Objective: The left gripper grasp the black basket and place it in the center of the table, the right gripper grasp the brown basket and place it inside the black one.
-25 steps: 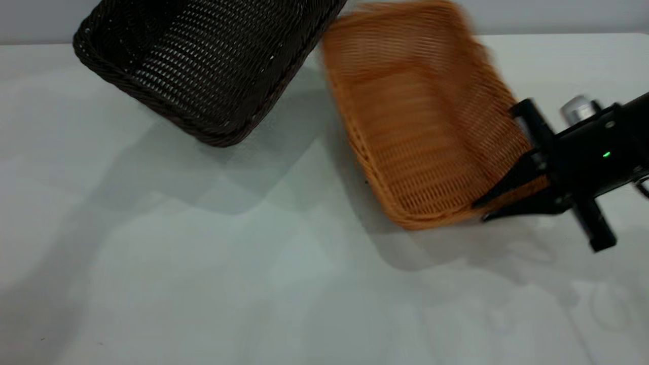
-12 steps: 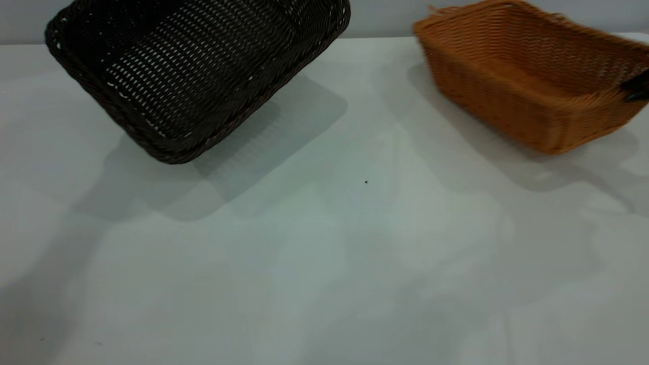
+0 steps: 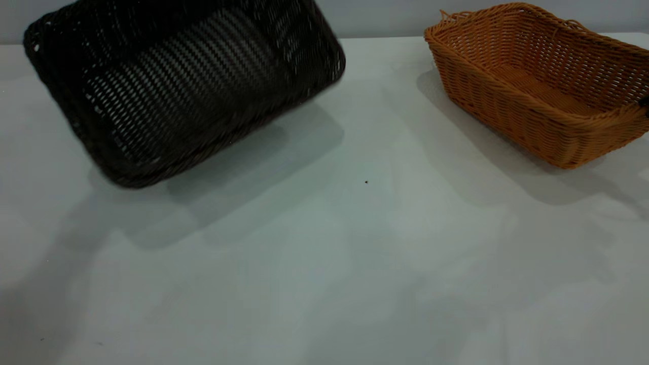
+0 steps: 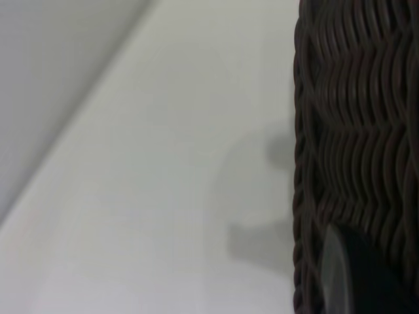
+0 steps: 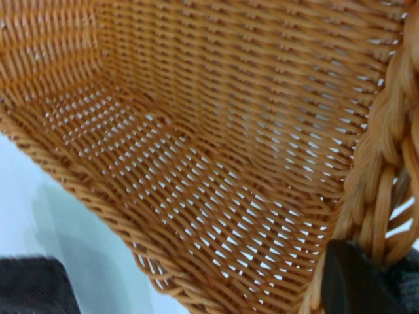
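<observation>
The black basket (image 3: 187,91) hangs tilted above the left of the white counter (image 3: 324,253), the left gripper's finger (image 4: 353,275) against its woven wall, while far right the brown basket (image 3: 537,81) sits upright, the right gripper (image 5: 357,278) clamped on its braided rim.
</observation>
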Motion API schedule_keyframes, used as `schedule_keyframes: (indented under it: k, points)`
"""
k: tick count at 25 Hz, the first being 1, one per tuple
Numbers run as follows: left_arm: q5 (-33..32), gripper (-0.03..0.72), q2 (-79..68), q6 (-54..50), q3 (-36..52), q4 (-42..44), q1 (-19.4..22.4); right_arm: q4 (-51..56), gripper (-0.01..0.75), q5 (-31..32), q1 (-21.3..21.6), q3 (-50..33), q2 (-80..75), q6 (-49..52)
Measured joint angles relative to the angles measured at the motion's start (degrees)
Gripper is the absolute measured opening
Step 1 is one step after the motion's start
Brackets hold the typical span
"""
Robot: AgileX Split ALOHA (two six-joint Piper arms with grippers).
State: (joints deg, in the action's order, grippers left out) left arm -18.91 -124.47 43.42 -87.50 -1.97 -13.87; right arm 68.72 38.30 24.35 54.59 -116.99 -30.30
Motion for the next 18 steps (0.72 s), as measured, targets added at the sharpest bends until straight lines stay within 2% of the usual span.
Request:
schedule_keyframes:
  k: [4,7,13,16,18]
  points:
    - [-4.1,0.084,0.0,2.7,0.0,0.0,-1.7,0.0,0.082,-2.3,0.0,0.0,-0.1,0.0]
    - [-4.5,0.084,0.0,3.2,0.0,-0.1,-2.8,0.1,0.166,-3.8,0.0,0.0,-0.6,0.0]
    - [-4.6,0.084,0.0,3.6,0.0,-0.2,-4.3,1.5,0.409,-5.2,0.0,0.4,-3.7,0.0]
    - [-4.6,0.084,0.0,3.7,0.0,-0.2,-4.8,3.2,0.474,-6.9,0.0,0.8,-5.5,-0.6]
    - [-4.7,0.084,0.0,3.7,0.0,-0.2,-5.2,3.9,0.486,-7.2,0.0,1.9,-6.7,-1.3]
